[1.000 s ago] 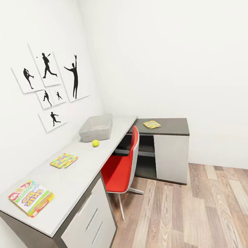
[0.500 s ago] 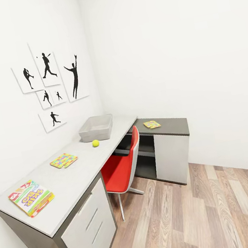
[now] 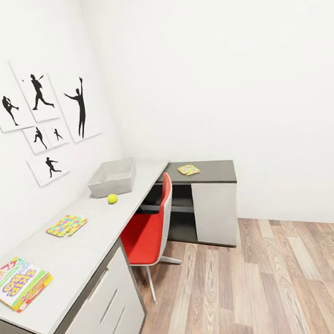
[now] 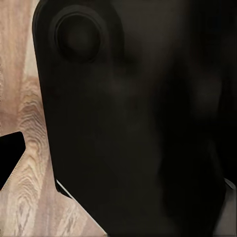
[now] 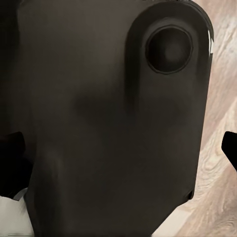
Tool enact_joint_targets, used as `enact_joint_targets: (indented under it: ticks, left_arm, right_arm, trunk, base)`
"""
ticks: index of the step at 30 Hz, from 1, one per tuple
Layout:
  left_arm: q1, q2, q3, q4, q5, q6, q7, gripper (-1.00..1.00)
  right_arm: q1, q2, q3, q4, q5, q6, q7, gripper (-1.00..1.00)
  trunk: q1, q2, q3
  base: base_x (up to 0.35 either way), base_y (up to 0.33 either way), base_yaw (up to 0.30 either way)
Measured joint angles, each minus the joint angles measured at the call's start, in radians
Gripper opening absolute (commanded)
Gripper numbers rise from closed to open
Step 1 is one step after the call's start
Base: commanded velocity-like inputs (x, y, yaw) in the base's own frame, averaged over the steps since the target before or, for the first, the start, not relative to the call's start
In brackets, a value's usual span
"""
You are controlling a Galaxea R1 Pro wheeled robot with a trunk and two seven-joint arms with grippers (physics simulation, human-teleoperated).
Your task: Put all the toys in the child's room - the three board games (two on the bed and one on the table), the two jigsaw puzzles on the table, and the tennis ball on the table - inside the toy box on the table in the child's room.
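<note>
The light grey toy box [image 3: 112,177] stands on the table [image 3: 92,240] near the wall corner. A yellow-green tennis ball [image 3: 112,198] lies just in front of it. One jigsaw puzzle [image 3: 67,225] lies further along the light top, and another [image 3: 189,169] on the lower dark section. A SKIP BO board game [image 3: 16,282] rests at the table's near end. The bed is out of view. My left gripper [image 4: 118,158] and right gripper [image 5: 118,153] hang over the wood floor against my dark body, fingertips [image 5: 230,148] wide apart and holding nothing.
A red chair [image 3: 148,230] is tucked under the table beside the white drawers [image 3: 103,315]. Black baseball-player pictures [image 3: 44,120] hang on the left wall. Wood-plank floor [image 3: 276,290] stretches out to the right.
The whole picture has shifted left and slightly down, so the camera has moved. Nothing on the table has moved.
</note>
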Motion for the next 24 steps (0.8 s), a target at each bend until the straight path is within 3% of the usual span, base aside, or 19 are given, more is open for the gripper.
enact_joint_targets:
  ticks: [11,24]
  left_arm:
    - [-0.001,0.0,0.002,0.0,0.0,0.0,0.0,1.0]
    - [-0.001,0.004,0.003,0.0,-0.001,0.0,0.0,1.0]
  right_arm:
    - [0.0,-0.003,-0.001,0.0,0.003,-0.007,0.0,1.0]
    - [0.0,-0.008,-0.001,0.0,0.001,-0.022,0.0,1.0]
  trunk:
    - [-0.042,0.077,0.034]
    - [-0.092,0.168,0.075]
  base:
    - [0.0,0.0,-0.048]
    - [0.0,0.0,-0.242]
